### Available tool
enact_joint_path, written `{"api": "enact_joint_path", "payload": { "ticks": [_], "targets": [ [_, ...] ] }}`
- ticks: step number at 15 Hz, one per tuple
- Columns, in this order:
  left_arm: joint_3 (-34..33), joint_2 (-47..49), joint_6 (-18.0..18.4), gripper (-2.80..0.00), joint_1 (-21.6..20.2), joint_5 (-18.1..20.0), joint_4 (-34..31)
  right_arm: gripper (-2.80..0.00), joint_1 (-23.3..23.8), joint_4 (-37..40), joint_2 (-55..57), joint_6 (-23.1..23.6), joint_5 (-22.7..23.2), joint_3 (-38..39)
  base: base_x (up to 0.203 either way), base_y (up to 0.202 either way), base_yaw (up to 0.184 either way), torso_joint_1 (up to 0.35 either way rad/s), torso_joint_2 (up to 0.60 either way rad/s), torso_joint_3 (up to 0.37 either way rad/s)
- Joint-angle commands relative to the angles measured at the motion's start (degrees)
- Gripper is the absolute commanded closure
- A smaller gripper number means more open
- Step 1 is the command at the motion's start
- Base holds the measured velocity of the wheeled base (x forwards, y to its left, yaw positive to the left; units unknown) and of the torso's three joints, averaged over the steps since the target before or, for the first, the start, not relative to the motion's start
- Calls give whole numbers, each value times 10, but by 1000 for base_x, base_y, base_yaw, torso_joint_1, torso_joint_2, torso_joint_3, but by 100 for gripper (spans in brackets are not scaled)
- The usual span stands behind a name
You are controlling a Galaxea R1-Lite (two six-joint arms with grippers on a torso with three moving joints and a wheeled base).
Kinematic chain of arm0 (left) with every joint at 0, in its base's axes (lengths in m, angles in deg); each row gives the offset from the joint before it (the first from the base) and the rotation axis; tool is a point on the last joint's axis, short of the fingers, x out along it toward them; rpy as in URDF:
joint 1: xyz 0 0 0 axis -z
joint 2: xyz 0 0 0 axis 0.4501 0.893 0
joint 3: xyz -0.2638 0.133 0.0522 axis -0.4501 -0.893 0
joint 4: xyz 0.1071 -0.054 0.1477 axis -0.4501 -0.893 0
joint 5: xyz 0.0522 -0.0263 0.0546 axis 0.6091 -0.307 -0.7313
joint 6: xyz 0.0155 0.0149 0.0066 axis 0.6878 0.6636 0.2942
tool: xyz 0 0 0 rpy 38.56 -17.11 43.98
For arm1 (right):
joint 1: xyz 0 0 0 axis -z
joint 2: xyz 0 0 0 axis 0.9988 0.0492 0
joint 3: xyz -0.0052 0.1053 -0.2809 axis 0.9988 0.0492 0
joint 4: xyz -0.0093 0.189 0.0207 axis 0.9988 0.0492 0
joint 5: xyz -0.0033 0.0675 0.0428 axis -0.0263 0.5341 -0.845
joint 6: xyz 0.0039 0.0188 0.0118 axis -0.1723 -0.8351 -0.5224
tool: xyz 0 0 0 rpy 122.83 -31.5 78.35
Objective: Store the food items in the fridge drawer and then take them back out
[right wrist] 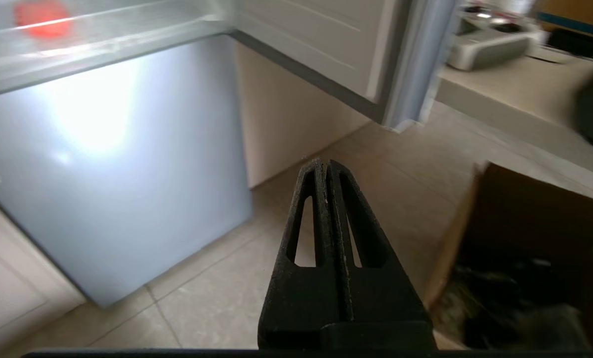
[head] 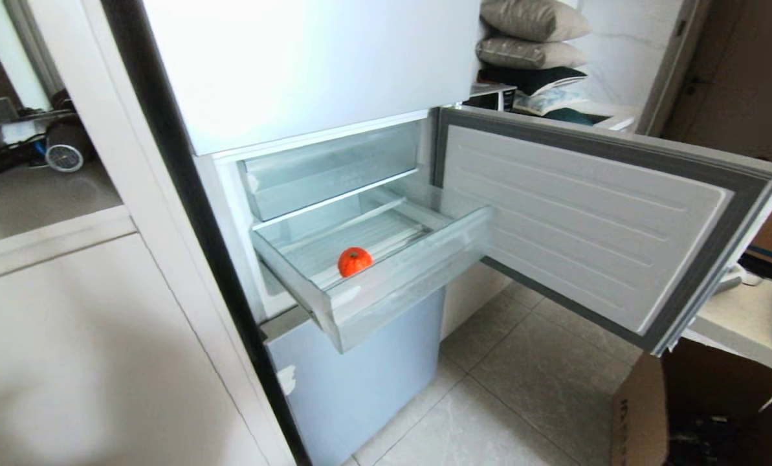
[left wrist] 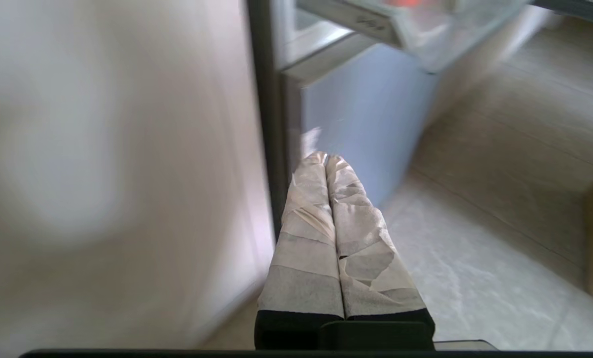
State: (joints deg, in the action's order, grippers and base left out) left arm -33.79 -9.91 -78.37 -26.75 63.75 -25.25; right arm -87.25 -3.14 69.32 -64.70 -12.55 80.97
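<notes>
A small orange-red round fruit [head: 354,261] lies on the ribbed floor of the clear fridge drawer [head: 398,285], which is pulled out of the open fridge. The fruit shows as a red blur [right wrist: 42,19] through the drawer front in the right wrist view, and as an orange smear [left wrist: 406,2] in the left wrist view. My left gripper [left wrist: 326,158], wrapped in pale tape, is shut and empty, low beside the fridge's lower door. Shut and empty too, my right gripper [right wrist: 326,163] hangs over the floor tiles. Neither arm shows in the head view.
The fridge compartment door [head: 593,213] swings wide open to the right. A shorter clear bin [head: 334,168] sits above the drawer. A cardboard box [head: 703,414] stands on the floor at the right under a counter [head: 748,323]. A white cabinet [head: 88,349] flanks the fridge's left.
</notes>
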Motion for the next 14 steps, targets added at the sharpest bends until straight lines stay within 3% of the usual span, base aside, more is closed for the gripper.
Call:
{"api": "enact_joint_path", "payload": {
  "ticks": [1, 8, 14],
  "targets": [
    [0, 0, 0, 0, 0, 0, 0, 0, 0, 0, 0, 0, 0, 0, 0, 8, -171, 3, -1, 0],
    [0, 0, 0, 0, 0, 0, 0, 0, 0, 0, 0, 8, 0, 0, 2, 8, -165, 3, 3, 2],
    [0, 0, 0, 0, 0, 0, 0, 0, 0, 0, 0, 10, 1, 0, 0, 1, -15, 1, 1, 0]
  ]
}}
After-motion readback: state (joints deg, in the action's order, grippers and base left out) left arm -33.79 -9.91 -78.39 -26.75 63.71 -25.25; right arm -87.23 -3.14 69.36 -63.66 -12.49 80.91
